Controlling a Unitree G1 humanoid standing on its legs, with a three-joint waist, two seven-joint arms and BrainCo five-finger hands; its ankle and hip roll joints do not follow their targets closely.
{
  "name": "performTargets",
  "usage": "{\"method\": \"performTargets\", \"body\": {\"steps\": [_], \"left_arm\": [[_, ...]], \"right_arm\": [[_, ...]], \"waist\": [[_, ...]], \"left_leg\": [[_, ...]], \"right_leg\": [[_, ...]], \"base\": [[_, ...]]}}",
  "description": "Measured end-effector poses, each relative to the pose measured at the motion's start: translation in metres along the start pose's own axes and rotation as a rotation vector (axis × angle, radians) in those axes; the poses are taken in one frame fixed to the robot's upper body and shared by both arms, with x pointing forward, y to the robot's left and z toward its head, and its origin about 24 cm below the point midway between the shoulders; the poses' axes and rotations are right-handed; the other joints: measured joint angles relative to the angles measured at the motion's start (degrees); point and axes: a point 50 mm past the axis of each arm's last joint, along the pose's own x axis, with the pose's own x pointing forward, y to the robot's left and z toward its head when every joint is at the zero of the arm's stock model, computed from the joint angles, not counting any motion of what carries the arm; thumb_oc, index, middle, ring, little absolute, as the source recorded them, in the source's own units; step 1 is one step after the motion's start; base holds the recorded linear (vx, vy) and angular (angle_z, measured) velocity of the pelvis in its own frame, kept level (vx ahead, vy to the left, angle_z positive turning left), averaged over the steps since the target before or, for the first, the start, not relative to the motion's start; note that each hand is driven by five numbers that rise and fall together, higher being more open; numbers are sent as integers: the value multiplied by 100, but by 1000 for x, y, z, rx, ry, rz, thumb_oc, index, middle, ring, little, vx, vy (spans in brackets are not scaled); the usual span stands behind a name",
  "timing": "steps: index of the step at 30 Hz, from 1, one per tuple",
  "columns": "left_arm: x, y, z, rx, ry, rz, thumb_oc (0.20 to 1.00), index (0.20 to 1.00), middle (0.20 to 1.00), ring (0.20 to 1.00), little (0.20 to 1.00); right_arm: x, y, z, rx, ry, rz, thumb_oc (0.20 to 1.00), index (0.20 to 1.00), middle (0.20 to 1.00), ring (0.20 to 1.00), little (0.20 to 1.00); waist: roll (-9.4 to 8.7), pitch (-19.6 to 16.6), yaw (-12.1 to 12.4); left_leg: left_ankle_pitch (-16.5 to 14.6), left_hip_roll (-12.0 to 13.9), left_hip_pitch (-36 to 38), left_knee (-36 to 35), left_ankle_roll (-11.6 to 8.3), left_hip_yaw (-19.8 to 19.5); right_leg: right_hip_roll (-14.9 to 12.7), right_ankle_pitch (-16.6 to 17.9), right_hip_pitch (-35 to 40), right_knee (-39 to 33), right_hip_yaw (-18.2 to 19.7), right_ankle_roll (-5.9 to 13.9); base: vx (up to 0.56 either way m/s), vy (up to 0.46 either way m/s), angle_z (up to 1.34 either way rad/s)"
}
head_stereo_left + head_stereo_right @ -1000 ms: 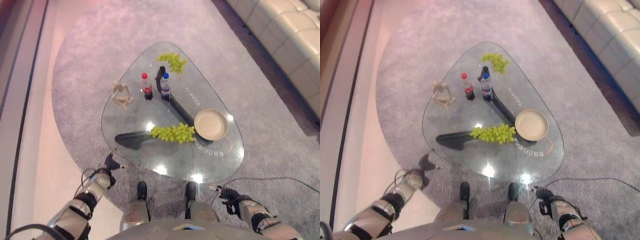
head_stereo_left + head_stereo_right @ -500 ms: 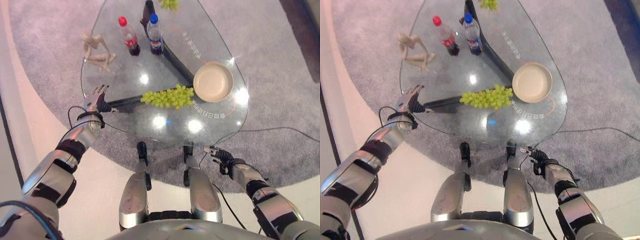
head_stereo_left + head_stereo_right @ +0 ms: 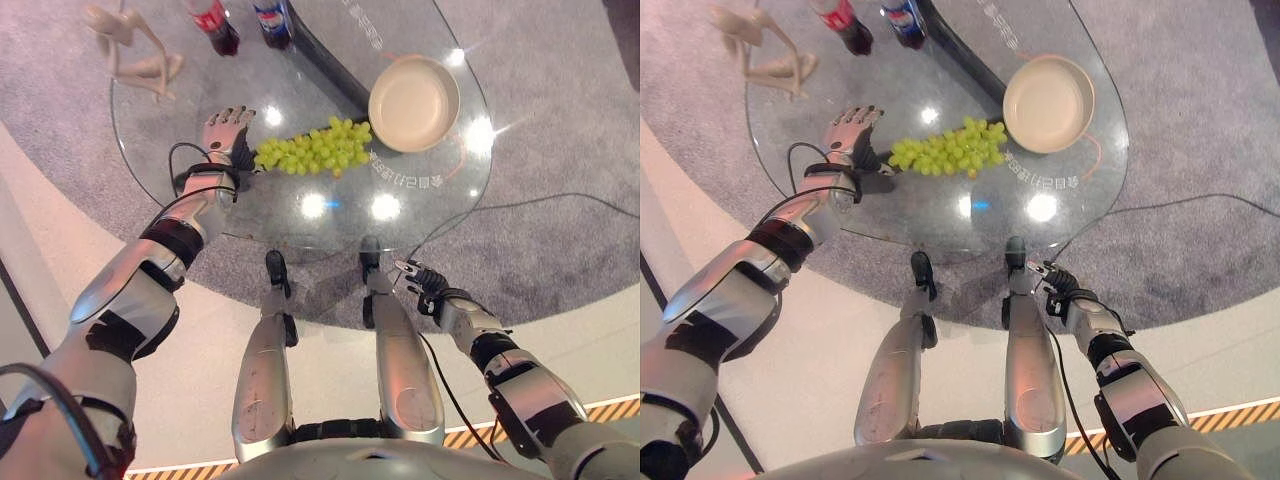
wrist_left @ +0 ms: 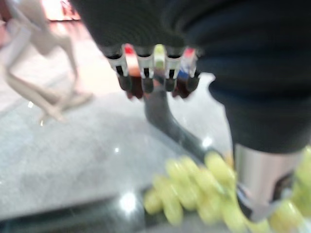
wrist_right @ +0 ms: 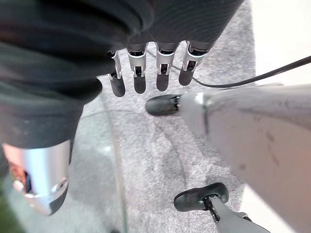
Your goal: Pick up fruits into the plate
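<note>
A bunch of green grapes [image 3: 312, 152] lies on the glass table [image 3: 340, 225], just left of the round beige plate [image 3: 413, 88], which holds nothing. My left hand [image 3: 228, 135] hovers over the glass at the left end of the bunch, open with straight fingers. In the left wrist view the grapes [image 4: 194, 191] lie right beside the thumb [image 4: 257, 177], with nothing held. My right hand [image 3: 420, 280] hangs open below the table's near edge, over the carpet; the right wrist view shows its fingers [image 5: 138, 73] straight.
A red-capped bottle [image 3: 213, 18] and a blue-capped bottle [image 3: 272, 12] stand at the far side of the table. A pale wooden figurine [image 3: 128, 48] sits at the far left. A dark table leg [image 3: 330, 68] shows under the glass. Grey carpet surrounds the table.
The camera has tilted down and closer to the table. My left hand has moved from beside the table's left edge onto the glass, reaching the grapes' left end. The right hand stays low.
</note>
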Motion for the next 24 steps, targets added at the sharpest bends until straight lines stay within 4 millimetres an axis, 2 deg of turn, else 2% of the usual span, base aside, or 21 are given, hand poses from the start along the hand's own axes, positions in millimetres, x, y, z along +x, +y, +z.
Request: {"method": "performTargets", "body": {"steps": [5,8,12,19,24], "left_arm": [[0,-9,17,3,-13,-23,1000,1000,1000,1000,1000],[1,-5,12,19,46,3,1000,1000,1000,1000,1000],[7,8,7,38,90,42,1000,1000,1000,1000,1000],[12,16,7,69,162,121,1000,1000,1000,1000,1000],[13,26,-1,107,230,205,1000,1000,1000,1000,1000]], "right_arm": [[-1,0,1,22,-42,-2,1000,1000,1000,1000,1000],[-9,-8,-19,28,-60,8,1000,1000,1000,1000,1000],[-16,-15,-43,36,-36,9,1000,1000,1000,1000,1000],[-14,-2,-29,26,-120,70,1000,1000,1000,1000,1000],[-14,2,-23,55,-147,82,1000,1000,1000,1000,1000]], "waist": [[-36,-9,-167],[-53,-8,-376],[-54,-9,-569],[-60,-12,-726],[-148,-24,-778]], "left_leg": [[-113,-23,-417,233,23,151],[-136,-29,-638,277,43,297],[-176,-28,-780,280,73,369],[-238,-28,-877,288,78,471],[-261,-25,-1018,334,69,495]], "right_leg": [[8,-32,-576,305,261,-38],[35,-30,-868,324,458,-34],[52,-24,-1040,313,527,-25],[70,-2,-1227,359,614,-23],[73,-10,-1421,468,620,-13]], "base": [[-58,7,-14],[-53,39,-20],[-11,-8,-10],[-10,-36,-8],[12,-54,-3]]}}
